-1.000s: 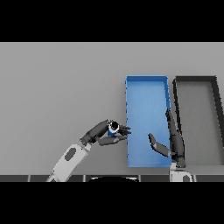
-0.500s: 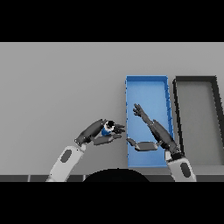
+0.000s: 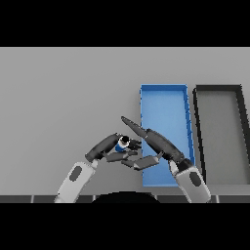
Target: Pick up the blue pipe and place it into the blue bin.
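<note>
So, the blue pipe (image 3: 122,144) is held up off the grey table (image 3: 63,97) by the left hand (image 3: 111,149). Only a small bit of it is seen, a blue piece with a dark round end, because the dark fingers are curled round it. It is kept just left of the blue bin (image 3: 163,89), near the middle of the bin's left side, but it is not over the bin yet.

The right hand (image 3: 154,141) is found right beside it. Its fingers are stretched out straight and close together, pointing up and to the left, and nothing is gripped by them. The thumb is stuck out low, under the left hand's fingers. The two hands are very close together (whether they really touch cannot be told).

The blue bin is laid long and narrow on the table, and nothing is seen inside it. Just to its right a dark bin (image 3: 218,89) is set, of the same shape.

The picking up looks done, since the pipe is clamped and lifted. The putting in is left. It seems the pipe may be handed over to the right hand first, or it may simply be carried a little to the right and let go over the blue bin.
</note>
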